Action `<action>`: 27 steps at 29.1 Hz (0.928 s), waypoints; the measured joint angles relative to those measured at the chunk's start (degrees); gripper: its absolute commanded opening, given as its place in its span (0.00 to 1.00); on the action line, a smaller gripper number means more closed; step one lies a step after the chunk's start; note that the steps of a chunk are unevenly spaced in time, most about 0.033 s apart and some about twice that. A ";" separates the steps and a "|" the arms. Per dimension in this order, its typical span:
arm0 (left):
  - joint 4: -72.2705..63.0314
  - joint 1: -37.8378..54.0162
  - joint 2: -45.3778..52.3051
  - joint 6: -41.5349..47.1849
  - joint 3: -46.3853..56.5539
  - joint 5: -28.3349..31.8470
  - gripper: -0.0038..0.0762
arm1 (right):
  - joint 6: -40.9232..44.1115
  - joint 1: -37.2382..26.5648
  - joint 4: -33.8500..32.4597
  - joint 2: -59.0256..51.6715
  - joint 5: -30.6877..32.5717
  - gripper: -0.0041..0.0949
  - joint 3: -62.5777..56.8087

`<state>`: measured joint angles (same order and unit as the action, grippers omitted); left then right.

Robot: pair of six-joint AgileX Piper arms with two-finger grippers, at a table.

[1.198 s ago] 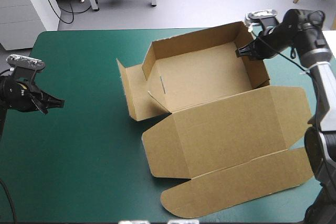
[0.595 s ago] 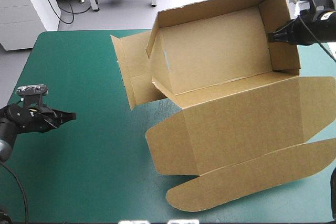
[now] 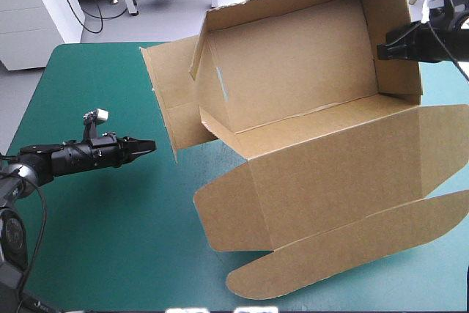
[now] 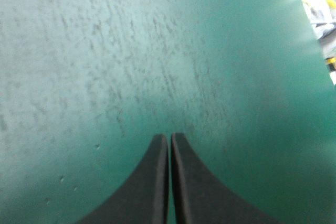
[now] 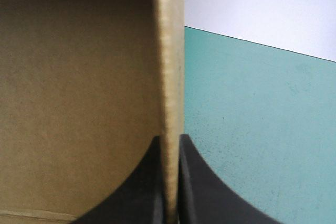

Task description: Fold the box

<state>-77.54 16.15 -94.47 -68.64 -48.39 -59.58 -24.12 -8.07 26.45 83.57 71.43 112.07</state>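
At the far right of the bench (image 3: 88,240), the right gripper (image 3: 382,51) pinches the end wall of the brown box (image 3: 308,86), tipped up with its long axis running left to right, while the left gripper (image 3: 149,145), fingers (image 4: 156,182) pressed together and empty, points at the nearby loose left flap (image 3: 167,100).

Tabletop (image 3: 95,240) w/ teal-green cover (image 4: 105,51), showing approx. 6 to 11 o'clock. Brown box (image 3: 308,181) on it, center-right: lid & front flap spread toward 4–5 o'clock, low over the cover; tray part at 1 o'clock tipped up, open side facing up & front. Can't tell how much of the lid touches.
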 measured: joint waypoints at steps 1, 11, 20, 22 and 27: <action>-1.90 0.00 -0.59 -0.60 0.00 -0.85 0.07 | 0.00 0.00 0.48 0.00 0.00 0.02 0.00; -13.49 -3.86 -2.24 -10.54 0.00 -6.64 0.81 | 0.08 0.00 2.53 0.00 0.00 0.02 0.00; -14.75 -7.43 -2.09 -10.95 -1.95 -6.76 0.95 | 0.08 0.00 2.53 0.00 0.00 0.02 0.00; -14.70 -8.32 -1.45 -10.89 -2.88 -6.70 0.95 | 0.21 0.00 2.53 0.00 0.00 0.02 0.00; -14.70 -10.64 1.51 -9.48 -5.99 -6.82 0.95 | 0.75 0.00 1.35 0.00 0.00 0.02 0.00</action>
<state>-92.24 5.50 -92.97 -78.12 -54.38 -66.40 -23.38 -8.07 27.80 83.57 71.43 112.07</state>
